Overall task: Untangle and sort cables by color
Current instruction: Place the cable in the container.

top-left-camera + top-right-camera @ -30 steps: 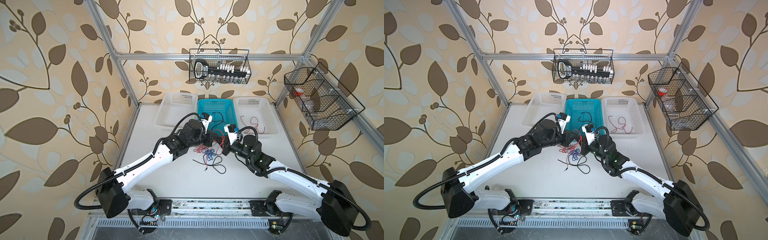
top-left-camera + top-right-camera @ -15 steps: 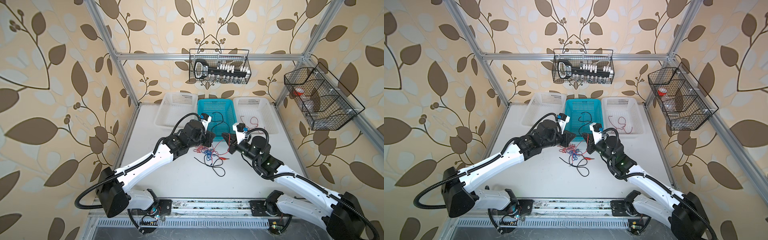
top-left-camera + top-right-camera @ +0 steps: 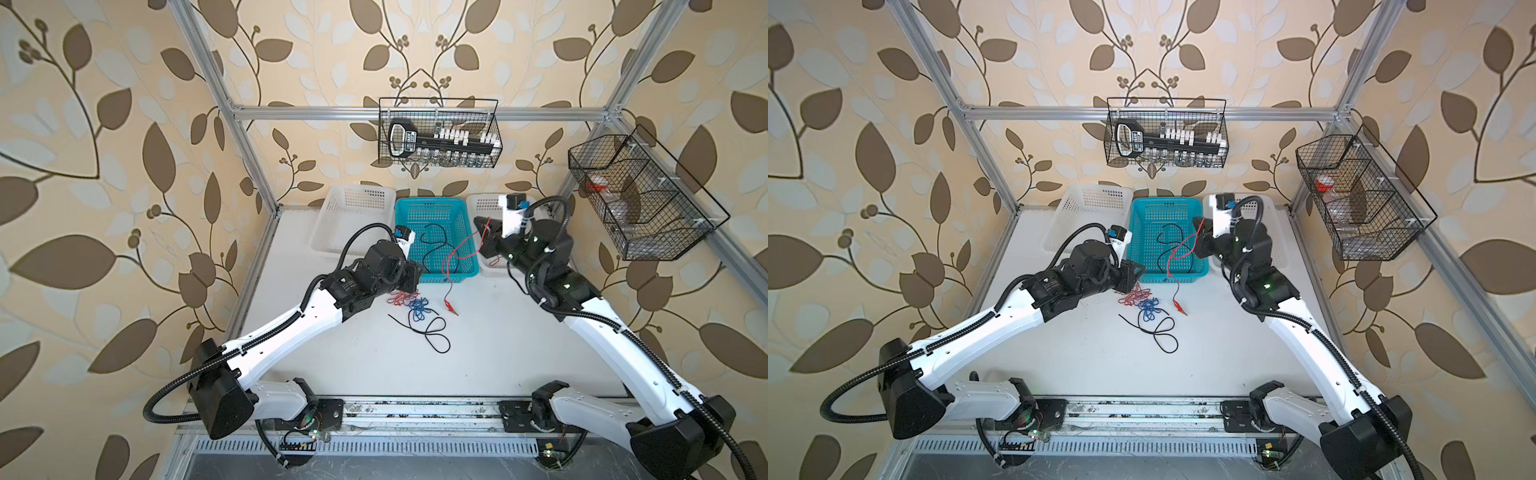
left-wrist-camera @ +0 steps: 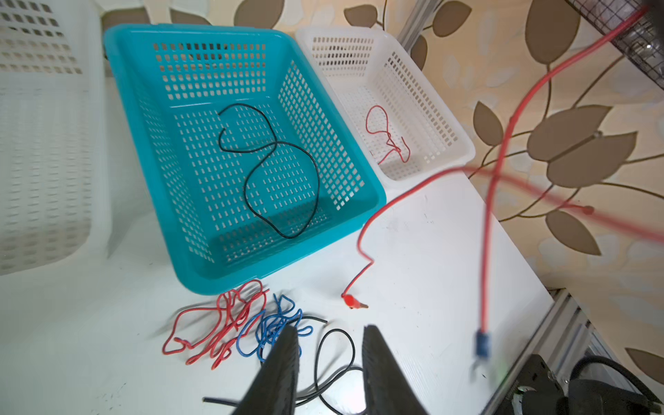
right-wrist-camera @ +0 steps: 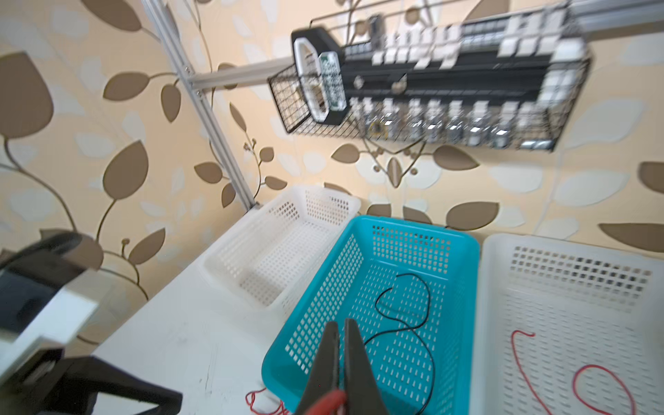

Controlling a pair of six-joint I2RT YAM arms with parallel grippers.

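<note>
Three perforated plastic baskets along the back edge: left white basket (image 3: 332, 224), teal basket (image 3: 432, 214), right white basket (image 4: 420, 97). One thin black cable (image 4: 276, 143) in teal, one thin red cable (image 4: 387, 135) in right white. Red-blue-black tangle (image 4: 251, 323) on white surface (image 3: 498, 353) just before teal, bare room toward the front. Pinches clip-ended red cable (image 4: 352, 303) in closed right gripper (image 5: 339, 325); holds left gripper (image 4: 328, 332), jaws parted, high above tangle area.

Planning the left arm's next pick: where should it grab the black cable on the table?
Probably the outer loop of the black cable: it lies flat, clear of the blue tangle. Come from above, jaws straddling one strand.
</note>
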